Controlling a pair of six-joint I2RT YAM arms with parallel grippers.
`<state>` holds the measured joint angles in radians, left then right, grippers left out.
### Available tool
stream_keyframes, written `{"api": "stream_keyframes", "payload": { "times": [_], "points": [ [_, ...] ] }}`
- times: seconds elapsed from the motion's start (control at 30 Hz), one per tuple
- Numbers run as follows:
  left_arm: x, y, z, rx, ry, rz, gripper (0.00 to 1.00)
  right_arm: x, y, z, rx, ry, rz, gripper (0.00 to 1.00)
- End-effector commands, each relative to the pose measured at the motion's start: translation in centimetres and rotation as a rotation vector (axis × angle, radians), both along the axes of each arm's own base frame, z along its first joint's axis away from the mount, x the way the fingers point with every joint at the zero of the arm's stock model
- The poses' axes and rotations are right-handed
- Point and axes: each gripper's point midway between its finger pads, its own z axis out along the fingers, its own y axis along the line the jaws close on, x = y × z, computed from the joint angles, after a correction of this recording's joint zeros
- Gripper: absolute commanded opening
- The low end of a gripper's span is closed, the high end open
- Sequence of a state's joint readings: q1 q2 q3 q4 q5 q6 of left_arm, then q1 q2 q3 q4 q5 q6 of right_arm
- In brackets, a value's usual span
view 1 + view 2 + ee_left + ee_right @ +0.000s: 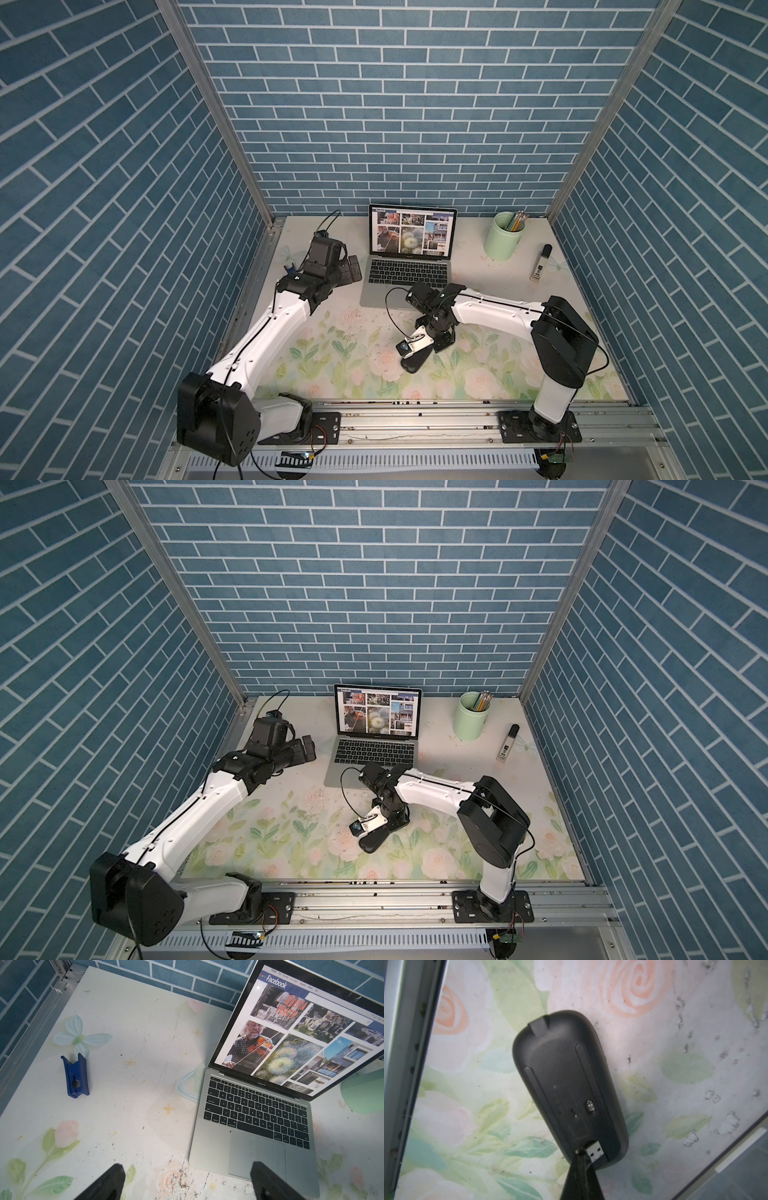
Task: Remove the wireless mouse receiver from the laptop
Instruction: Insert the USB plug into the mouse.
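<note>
The laptop (405, 270) (374, 746) stands open at the back of the floral table, its screen showing a grid of photos. The wireless mouse receiver (596, 1152) is out of the laptop: my right gripper (581, 1152) is shut on its black end, and its silver plug sticks out over the rear of the black mouse (566, 1084). The mouse (410, 363) lies underside up on the table in front of the laptop. My left gripper (187, 1169) is open and empty at the laptop's (255, 1126) front left corner, one finger (264, 1180) over the trackpad.
A small blue clip (75, 1076) lies left of the laptop near the side wall. A green cup of pencils (505, 235) and a black-and-white tube (540, 262) stand at the back right. A metal rail (415, 419) runs along the front edge.
</note>
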<state>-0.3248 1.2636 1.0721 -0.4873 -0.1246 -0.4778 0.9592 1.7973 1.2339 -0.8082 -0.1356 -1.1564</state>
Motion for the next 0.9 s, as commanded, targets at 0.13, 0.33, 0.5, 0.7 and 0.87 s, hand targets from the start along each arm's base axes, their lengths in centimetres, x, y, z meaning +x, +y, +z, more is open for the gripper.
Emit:
{"api": "stream_keyframes", "payload": {
  "times": [0.13, 0.33, 0.5, 0.7, 0.87],
  "points": [
    [-0.1, 0.4, 0.3, 0.011, -0.015, 0.005, 0.99, -0.2, -0.2, 0.8, -0.01, 0.01, 0.004, 0.0],
    [-0.1, 0.5, 0.3, 0.018, -0.013, 0.005, 1.0, -0.1, 0.1, 0.2, -0.022, 0.021, 0.007, 0.0],
    [-0.1, 0.5, 0.4, 0.024, -0.014, 0.005, 1.0, 0.0, 0.2, -0.1, -0.026, 0.028, 0.009, 0.0],
    [-0.1, 0.6, 0.4, 0.026, -0.017, 0.005, 1.0, -0.3, 0.1, -0.4, -0.03, 0.04, 0.009, 0.0],
    [-0.2, 0.6, 0.3, 0.028, -0.014, 0.005, 1.0, -0.5, 0.0, -0.8, -0.036, 0.053, 0.006, 0.0]
  ]
}}
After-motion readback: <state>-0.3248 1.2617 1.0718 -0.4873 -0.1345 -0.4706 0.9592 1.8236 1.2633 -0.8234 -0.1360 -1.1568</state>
